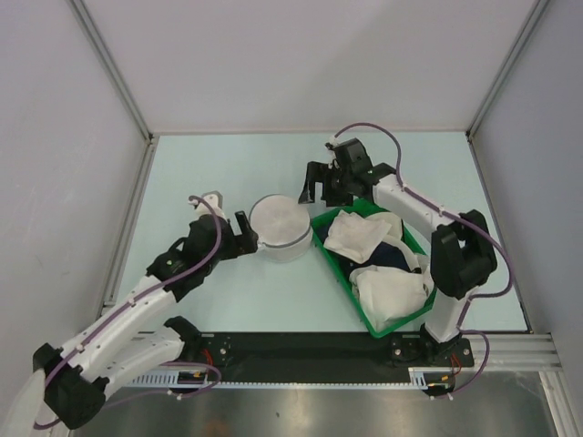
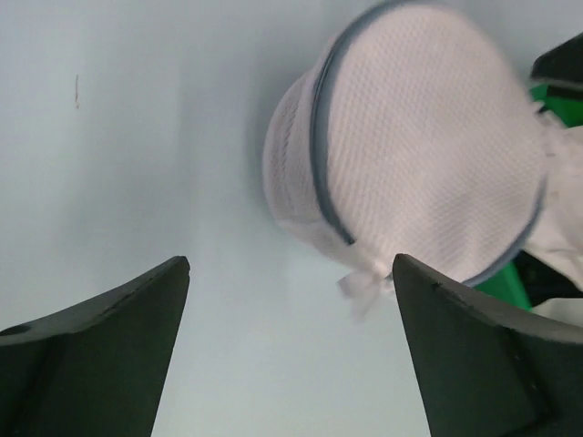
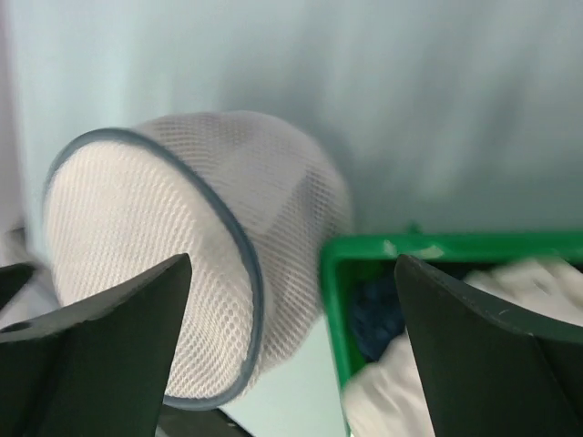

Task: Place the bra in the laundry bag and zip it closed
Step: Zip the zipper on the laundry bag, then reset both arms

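between the left gripper (image 1: 244,235) and right gripper (image 1: 317,193) — both gaping, empty — the laundry bag (image 1: 281,228) looks light, soft, best pinched at its rim.

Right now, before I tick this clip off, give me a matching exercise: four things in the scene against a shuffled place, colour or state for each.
Things:
1. laundry bag
2. basket
3. left hand
4. right hand

Descriptions:
A. green, with clothes inside
B. open, just left of the bag
C. white mesh, on the table between the two hands
D. open, by the basket's far corner

Pairs: 1-C, 2-A, 3-B, 4-D
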{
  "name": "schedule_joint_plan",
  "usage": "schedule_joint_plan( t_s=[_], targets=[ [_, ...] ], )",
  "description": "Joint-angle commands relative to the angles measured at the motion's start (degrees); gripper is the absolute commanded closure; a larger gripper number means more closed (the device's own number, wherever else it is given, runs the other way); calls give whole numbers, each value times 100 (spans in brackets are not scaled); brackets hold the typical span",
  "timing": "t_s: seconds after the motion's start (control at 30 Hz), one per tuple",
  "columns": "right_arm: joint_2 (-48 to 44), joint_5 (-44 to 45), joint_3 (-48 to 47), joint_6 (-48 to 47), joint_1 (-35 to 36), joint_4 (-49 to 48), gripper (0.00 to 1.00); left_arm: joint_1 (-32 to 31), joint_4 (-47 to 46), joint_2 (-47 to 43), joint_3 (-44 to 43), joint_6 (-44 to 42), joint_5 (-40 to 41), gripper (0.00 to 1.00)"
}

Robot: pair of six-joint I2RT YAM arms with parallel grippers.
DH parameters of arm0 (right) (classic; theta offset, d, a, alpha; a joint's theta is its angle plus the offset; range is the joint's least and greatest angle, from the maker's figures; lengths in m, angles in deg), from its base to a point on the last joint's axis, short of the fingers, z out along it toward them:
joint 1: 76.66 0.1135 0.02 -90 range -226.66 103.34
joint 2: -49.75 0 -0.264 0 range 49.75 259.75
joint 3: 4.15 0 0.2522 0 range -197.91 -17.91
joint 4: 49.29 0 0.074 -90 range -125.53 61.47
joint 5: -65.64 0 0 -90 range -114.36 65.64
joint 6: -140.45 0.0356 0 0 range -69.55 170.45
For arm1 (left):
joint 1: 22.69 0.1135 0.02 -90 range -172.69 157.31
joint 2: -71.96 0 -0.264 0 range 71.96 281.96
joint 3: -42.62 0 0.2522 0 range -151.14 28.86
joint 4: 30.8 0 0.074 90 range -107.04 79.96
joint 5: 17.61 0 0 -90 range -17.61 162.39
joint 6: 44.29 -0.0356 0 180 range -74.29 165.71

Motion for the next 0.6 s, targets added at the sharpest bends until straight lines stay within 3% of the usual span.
schedule_joint_plan(
  t_s=[0.0,0.13,0.2,0.37,0.4,0.43,0.57],
  targets=[
    [-1071,2273,-344,-568,453,1641,0,-24,281,-464,-548,-80,-512,1],
    [-1775,3468,-72,-516,1068,2071,0,-541,-579,-710,-338,-387,-1549,1],
    [-2284,3420,330,-463,1472,1993,0,-1180,-1194,-860,-136,-441,-1744,1],
    [-4441,2804,2360,141,2211,1,0,-2229,-2697,-1570,732,-319,-2147,0],
    [-4778,2725,2755,317,2351,-638,0,-2265,-2864,-1972,883,-274,-2419,1],
    [-5095,2637,3551,545,2387,-905,0,-2291,-3188,-2255,1215,-135,-2604,1],
    [-6721,2250,5085,1495,2396,-1636,0,-2318,-3647,-3749,2025,323,-3106,1]
  ],
)
